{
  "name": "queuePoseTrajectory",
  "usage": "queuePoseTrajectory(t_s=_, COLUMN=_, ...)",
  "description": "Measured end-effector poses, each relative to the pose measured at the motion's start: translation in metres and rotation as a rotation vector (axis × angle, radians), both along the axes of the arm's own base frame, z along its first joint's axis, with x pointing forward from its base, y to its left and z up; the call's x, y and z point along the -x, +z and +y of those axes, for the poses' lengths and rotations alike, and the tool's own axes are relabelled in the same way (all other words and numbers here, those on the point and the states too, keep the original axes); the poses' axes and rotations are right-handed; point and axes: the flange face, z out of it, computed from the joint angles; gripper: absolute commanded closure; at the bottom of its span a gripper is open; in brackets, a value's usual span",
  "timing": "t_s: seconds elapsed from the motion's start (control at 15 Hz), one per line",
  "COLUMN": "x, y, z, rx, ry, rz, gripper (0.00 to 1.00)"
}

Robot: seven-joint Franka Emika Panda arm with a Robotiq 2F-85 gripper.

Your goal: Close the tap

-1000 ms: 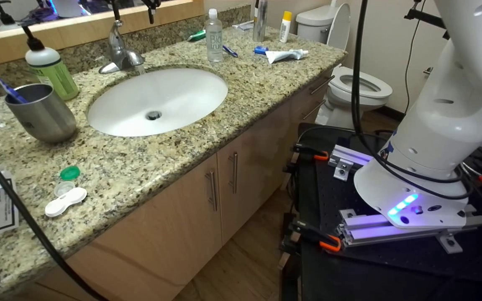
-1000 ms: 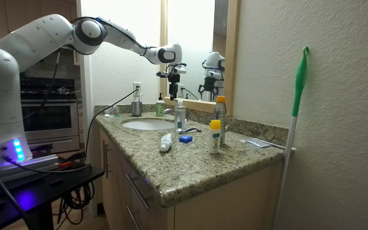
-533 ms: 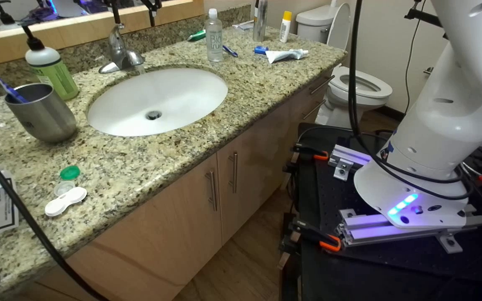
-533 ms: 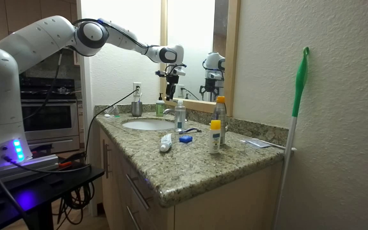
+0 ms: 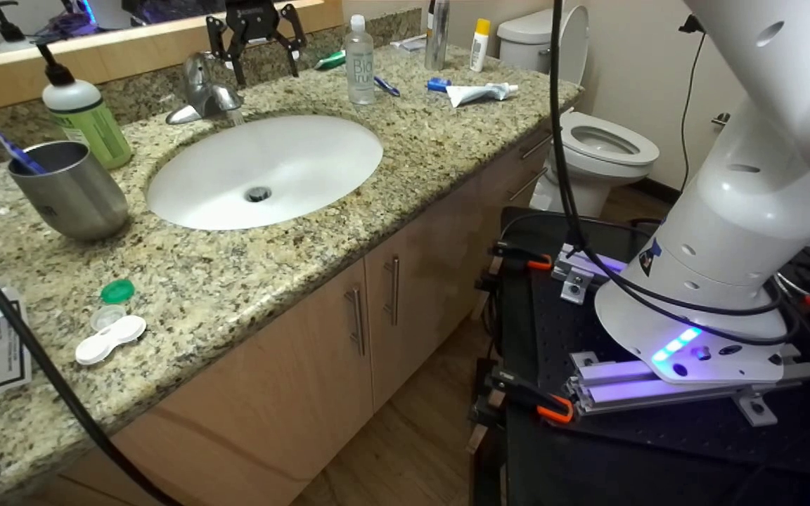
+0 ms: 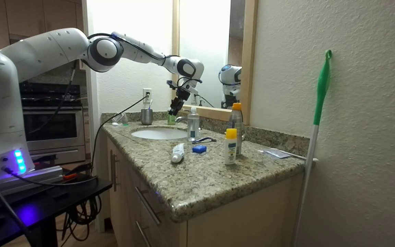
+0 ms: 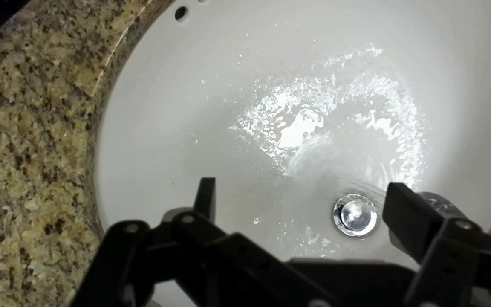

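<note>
The silver tap (image 5: pixel 202 95) stands at the back rim of the sink. A short clear stream shows at its spout in that exterior view. In an exterior view the tap's spout (image 6: pixel 181 119) sticks out beside a clear bottle. My gripper (image 5: pixel 266 72) hangs above the sink's back rim, beside the tap and apart from it. It is tilted in an exterior view (image 6: pixel 174 112). In the wrist view my gripper (image 7: pixel 298 186) is wide open and empty over the basin. A dark rounded piece shows behind a finger there; I cannot tell whether it is the tap.
The white sink (image 7: pixel 151 128) holds rippling water round its drain (image 7: pixel 355 214). A clear bottle (image 5: pixel 361 70) stands right of the tap, a green soap bottle (image 5: pixel 92 123) and metal cup (image 5: pixel 71 190) left. The mirror (image 6: pixel 204 41) rises behind.
My arm has lowered. My gripper has tilted and moved down, and to the right of the tap in an exterior view. A finger no longer lines up with the top of the tap's lever.
</note>
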Motion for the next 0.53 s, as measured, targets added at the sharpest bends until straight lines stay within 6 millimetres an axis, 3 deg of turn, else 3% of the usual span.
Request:
queuePoseTrajectory(t_s=0.2, x=-0.015, y=0.028, z=0.017, rx=0.061, ry=0.049, rz=-0.048, gripper=0.00)
queuePoseTrajectory(t_s=0.4, x=-0.034, y=0.087, z=0.044, rx=0.193, ry=0.112, rz=-0.139, gripper=0.00)
queuePoseTrajectory(t_s=0.53, x=-0.041, y=0.119, z=0.052, rx=0.278, ry=0.125, rz=-0.196, gripper=0.00)
